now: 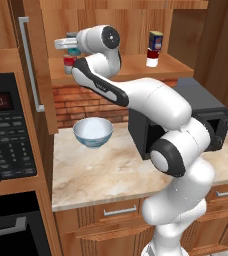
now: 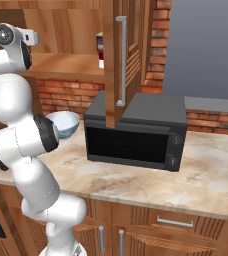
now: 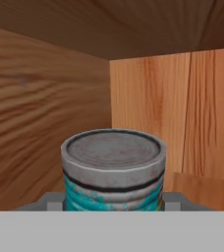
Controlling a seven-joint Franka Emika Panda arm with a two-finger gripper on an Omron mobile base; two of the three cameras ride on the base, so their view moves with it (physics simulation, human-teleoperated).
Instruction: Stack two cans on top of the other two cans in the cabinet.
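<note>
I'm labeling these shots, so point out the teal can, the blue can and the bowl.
teal can (image 3: 113, 170), hand view, upper side wall
blue can (image 1: 155, 41), left base view, label
bowl (image 1: 93, 132), left base view, inside

This is a home kitchen. A marble-look counter (image 1: 101, 175) runs along a red brick wall (image 1: 81, 102), with wooden drawers (image 2: 171, 225) under its front edge. A black microwave (image 2: 136, 132) and a white bowl (image 1: 93, 132) stand on it, an oven panel (image 1: 8, 135) is at the left, a wooden wall cabinet (image 1: 136, 30) hangs above
</note>
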